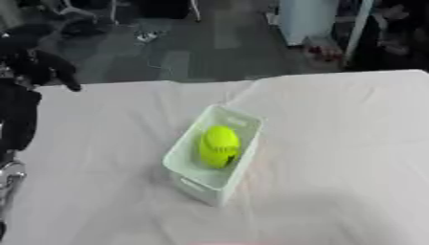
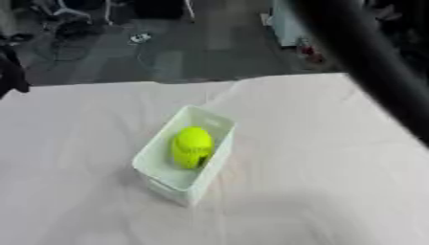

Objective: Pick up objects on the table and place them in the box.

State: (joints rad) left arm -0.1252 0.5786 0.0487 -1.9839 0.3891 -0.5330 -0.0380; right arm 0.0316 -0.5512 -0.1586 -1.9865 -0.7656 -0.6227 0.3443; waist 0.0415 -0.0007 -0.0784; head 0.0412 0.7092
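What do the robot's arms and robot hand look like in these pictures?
The left arm along the left edge is black and bulky, with a silver metal joint lower down. The left robot hand is black too, with dark rounded fingers. In the right eye view, a thick smooth black limb, probably the right arm, crosses the upper right; its robot hand is out of view. No cables or markings can be made out.

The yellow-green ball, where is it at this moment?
The yellow-green ball lies inside the white box, which stands near the middle of the white table. The left hand is far from it, at the table's far left edge.
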